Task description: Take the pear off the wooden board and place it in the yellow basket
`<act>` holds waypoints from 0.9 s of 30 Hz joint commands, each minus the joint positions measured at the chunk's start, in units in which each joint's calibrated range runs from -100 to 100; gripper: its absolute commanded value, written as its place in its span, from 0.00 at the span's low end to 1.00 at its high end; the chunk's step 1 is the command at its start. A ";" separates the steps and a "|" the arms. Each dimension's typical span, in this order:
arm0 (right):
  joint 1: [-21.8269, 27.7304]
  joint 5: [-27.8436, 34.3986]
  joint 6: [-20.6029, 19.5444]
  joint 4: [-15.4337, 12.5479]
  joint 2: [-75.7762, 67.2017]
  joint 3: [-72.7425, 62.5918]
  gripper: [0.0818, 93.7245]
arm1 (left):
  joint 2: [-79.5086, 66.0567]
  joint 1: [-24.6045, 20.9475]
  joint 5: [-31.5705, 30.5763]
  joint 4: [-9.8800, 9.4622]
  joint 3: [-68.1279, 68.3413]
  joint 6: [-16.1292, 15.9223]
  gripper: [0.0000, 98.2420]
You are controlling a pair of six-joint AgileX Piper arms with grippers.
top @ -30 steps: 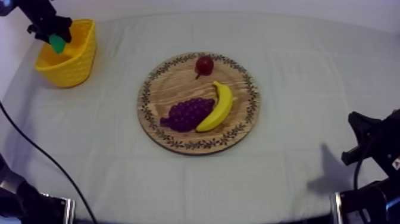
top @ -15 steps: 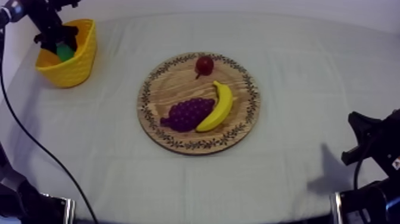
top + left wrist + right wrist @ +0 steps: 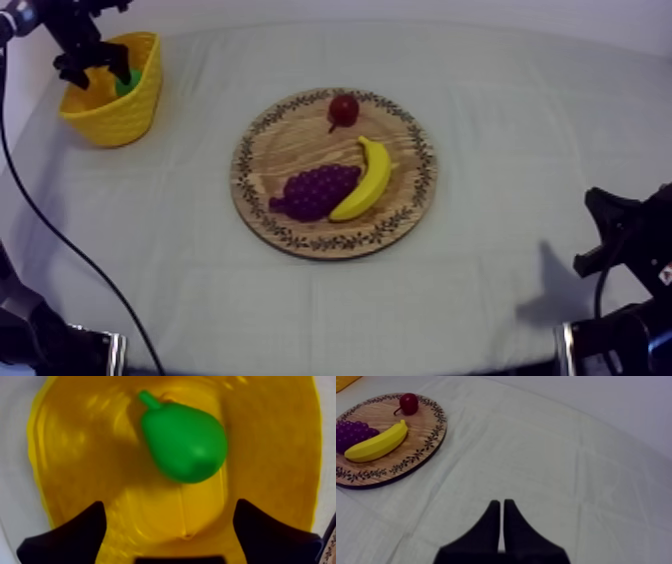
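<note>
The green pear [image 3: 183, 442] lies inside the yellow basket [image 3: 75, 451], free of any finger. My left gripper [image 3: 167, 526] hangs open just above it, its two black fingers wide apart. From above, the pear [image 3: 126, 84] shows as a green patch in the basket [image 3: 125, 115] at the table's far left, with my left gripper [image 3: 92, 62] over the rim. My right gripper [image 3: 501, 518] is shut on nothing, low over bare cloth, and rests at the right edge [image 3: 610, 235] of the top view.
The round wooden board [image 3: 290, 150] in the table's middle holds a small red fruit [image 3: 343, 109], a banana [image 3: 368, 180] and a bunch of grapes [image 3: 318, 191]. The board [image 3: 423, 436] also lies ahead of my right gripper.
My left gripper has opened and let go of the pear, which dropped into the basket. The gripper shifted slightly down. The right arm has not moved.
</note>
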 commanded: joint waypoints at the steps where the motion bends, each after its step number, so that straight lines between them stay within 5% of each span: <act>1: -0.03 0.04 0.01 -0.01 -0.04 -0.05 0.00 | -0.65 0.07 0.00 -0.11 0.63 0.09 0.96; 19: -0.03 0.04 0.00 -0.01 -0.04 -0.05 0.00 | -18.75 3.14 -3.74 -0.16 11.05 2.68 0.51; 27: -0.03 0.04 0.01 -0.01 -0.04 -0.05 0.00 | -29.59 4.05 -6.69 1.05 19.84 3.65 0.40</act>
